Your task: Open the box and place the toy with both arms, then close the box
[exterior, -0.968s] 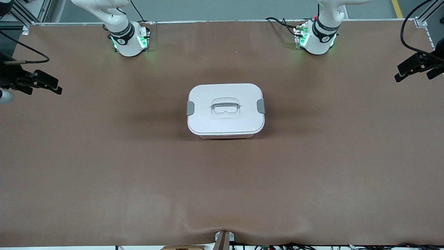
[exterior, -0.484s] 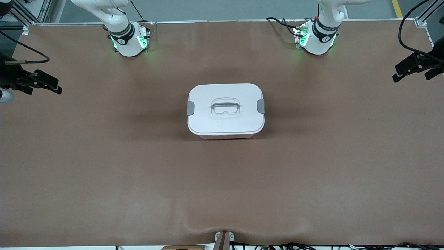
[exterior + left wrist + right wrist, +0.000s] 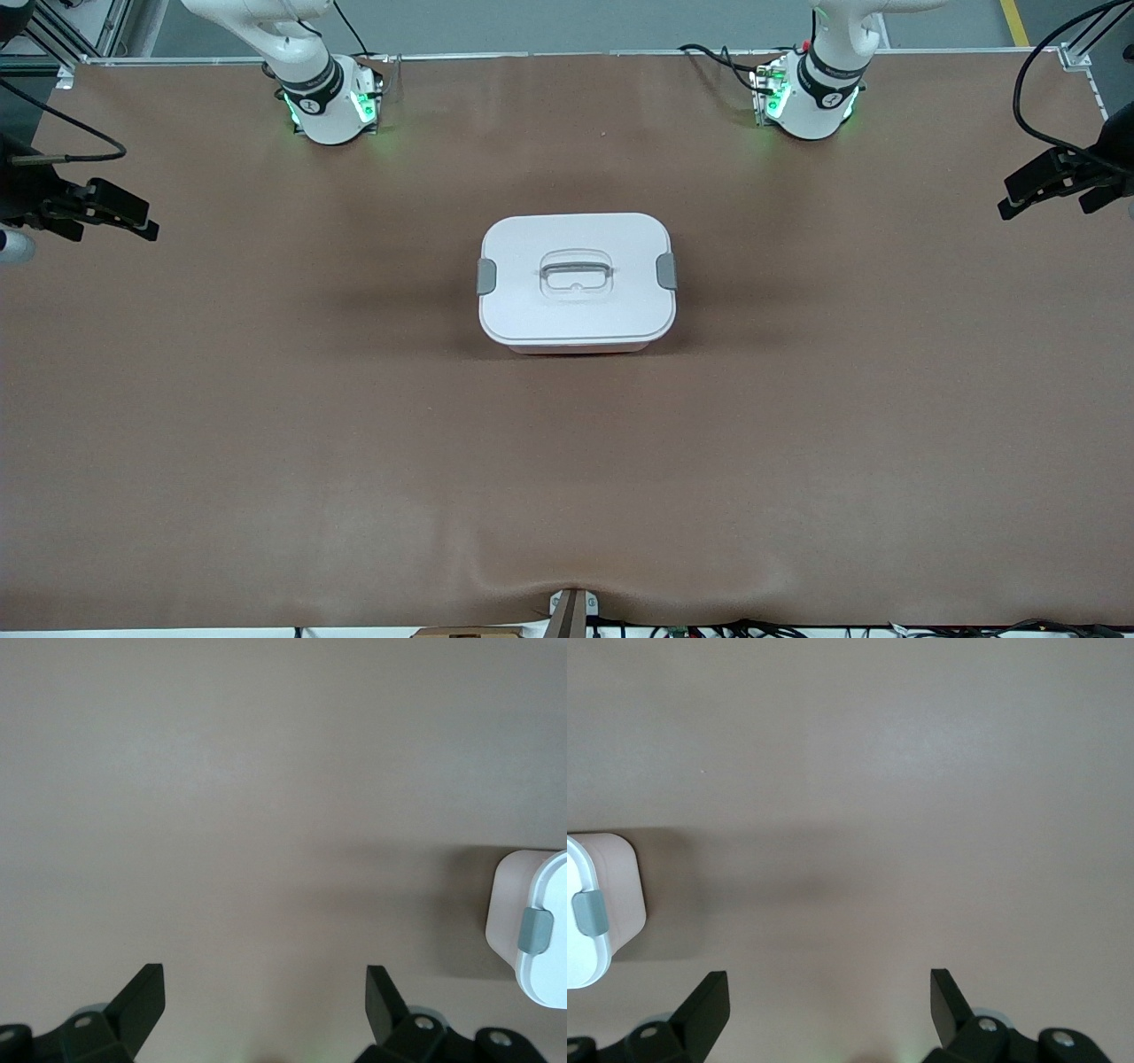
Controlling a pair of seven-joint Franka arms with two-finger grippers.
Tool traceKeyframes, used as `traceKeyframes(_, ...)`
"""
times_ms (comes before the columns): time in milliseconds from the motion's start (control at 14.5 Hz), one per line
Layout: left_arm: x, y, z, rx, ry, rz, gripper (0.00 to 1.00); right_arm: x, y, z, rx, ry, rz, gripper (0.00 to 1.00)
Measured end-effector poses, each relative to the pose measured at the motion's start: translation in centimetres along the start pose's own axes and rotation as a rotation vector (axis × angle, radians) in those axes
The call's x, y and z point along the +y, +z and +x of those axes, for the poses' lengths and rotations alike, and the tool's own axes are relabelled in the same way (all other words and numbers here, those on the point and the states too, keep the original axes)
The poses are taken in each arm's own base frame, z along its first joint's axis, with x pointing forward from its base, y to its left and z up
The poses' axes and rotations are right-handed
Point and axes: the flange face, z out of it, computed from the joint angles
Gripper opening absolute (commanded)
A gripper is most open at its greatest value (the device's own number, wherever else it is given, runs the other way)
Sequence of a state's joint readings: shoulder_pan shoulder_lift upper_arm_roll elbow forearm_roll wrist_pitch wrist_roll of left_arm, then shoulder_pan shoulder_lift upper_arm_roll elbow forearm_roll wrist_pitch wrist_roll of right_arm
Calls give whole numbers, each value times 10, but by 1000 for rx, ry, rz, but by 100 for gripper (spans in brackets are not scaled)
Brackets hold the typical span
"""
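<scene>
White box (image 3: pixel 577 282) sits mid-table with lid on and both grey clips (image 3: pixel 486 276) down, no toy visible, fitting either pre-opening or finished; left gripper (image 3: pixel 1032 182) and right gripper (image 3: pixel 111 214) hang spread, empty, over opposite table ends.

- Setting: a robotics laboratory or test cell.
- Two white arm bases (image 3: pixel 326 106) (image 3: pixel 811 102) with green indicator lights are bolted along one table edge.
- A brown mat (image 3: pixel 266 425) covers the table.
- Aluminium framing (image 3: pixel 1083 40) and loose cabling (image 3: pixel 709 55) border it.
- Grey industrial floor (image 3: pixel 576 22) with a yellow line (image 3: pixel 1014 19).
</scene>
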State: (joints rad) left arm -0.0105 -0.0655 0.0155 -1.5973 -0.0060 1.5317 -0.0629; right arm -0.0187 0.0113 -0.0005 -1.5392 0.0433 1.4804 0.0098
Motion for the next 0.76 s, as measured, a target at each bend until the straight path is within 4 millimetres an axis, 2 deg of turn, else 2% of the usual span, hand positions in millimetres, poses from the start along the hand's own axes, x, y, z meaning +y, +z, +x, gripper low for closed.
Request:
traceKeyframes(277, 0, 3, 2, -6, -1, 0, 100, 0, 0, 0, 0, 0, 0, 100)
traceKeyframes(761, 1, -3, 4, 11, 2, 0, 100, 1, 0, 0, -3, 2, 0, 100)
